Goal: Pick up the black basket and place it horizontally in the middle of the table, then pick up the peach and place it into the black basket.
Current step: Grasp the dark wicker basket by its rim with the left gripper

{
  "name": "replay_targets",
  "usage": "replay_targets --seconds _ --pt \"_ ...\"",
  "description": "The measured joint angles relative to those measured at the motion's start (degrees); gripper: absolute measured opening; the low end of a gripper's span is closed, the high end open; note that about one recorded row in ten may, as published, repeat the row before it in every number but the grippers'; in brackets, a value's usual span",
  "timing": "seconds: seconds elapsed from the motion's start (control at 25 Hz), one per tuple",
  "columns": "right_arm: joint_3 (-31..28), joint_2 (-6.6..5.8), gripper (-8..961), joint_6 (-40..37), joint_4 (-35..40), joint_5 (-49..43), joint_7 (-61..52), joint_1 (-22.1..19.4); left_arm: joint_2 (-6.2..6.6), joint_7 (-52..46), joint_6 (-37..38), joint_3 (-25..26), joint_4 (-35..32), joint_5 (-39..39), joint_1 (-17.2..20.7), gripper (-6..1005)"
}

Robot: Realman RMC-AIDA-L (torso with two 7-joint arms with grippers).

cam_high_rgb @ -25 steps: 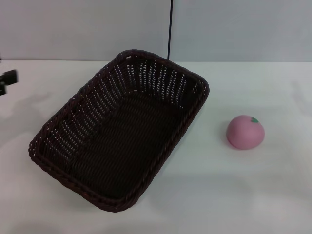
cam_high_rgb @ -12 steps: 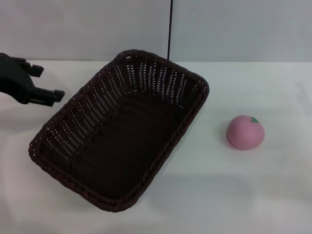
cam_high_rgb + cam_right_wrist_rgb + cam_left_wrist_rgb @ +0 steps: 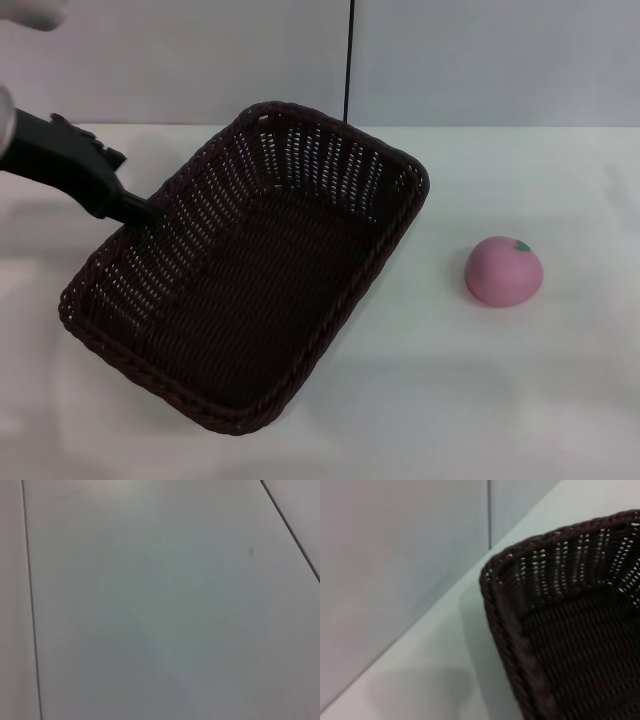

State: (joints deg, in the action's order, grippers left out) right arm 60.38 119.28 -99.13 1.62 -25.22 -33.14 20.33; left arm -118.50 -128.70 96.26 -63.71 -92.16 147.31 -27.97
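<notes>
The black basket [image 3: 250, 265] lies empty and slanted on the white table [image 3: 500, 400], its long side running from front left to back right. Its braided rim and one rounded corner [image 3: 517, 640] fill part of the left wrist view. The pink peach [image 3: 503, 270] sits on the table to the basket's right, a hand's width away from it. My left gripper [image 3: 130, 185] reaches in from the left, open, with its lower fingertip at the basket's left rim. Nothing is held in it. The right gripper does not show in any view.
A thin black vertical line [image 3: 348, 60] runs up the grey wall just behind the basket's far corner. Bare white tabletop lies in front of the basket and around the peach. The right wrist view shows only plain pale panels [image 3: 160, 605].
My left arm has come in from the left edge toward the basket, from barely visible to touching distance of its left rim. Basket and peach have not moved.
</notes>
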Motion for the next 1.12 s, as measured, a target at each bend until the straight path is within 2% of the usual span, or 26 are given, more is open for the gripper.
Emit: replay_targets --seconds 0.08,0.32,0.36,0.56,0.96,1.0,1.12 --pt "0.0 -0.01 720 0.2 0.2 0.0 0.0 0.1 -0.1 -3.8 1.0 -2.6 1.1 1.2 -1.7 816" --pt "0.0 -0.02 720 0.3 0.2 0.0 0.0 0.5 -0.2 -7.8 -0.3 -5.9 3.7 2.1 -2.7 815" --pt "0.0 -0.02 720 0.3 0.2 0.0 -0.2 0.6 -0.23 -8.7 -2.3 -8.0 4.5 2.8 -2.5 815" --pt "0.0 -0.01 720 -0.3 0.3 0.0 -1.3 0.6 -0.24 -9.2 -6.4 -10.0 6.2 3.9 -1.9 816" --pt "0.0 -0.02 720 0.3 0.1 -0.1 -1.3 0.6 -0.24 -9.7 -9.6 -13.1 10.8 7.1 -3.3 792" --pt "0.0 -0.01 720 0.3 0.2 -0.1 -1.3 0.6 -0.23 -9.7 -10.2 -14.2 13.1 7.5 -4.8 789" --pt "0.0 -0.01 720 0.4 0.2 -0.3 -1.3 0.6 -0.24 -9.7 -10.3 -14.3 14.4 7.6 -5.9 780"
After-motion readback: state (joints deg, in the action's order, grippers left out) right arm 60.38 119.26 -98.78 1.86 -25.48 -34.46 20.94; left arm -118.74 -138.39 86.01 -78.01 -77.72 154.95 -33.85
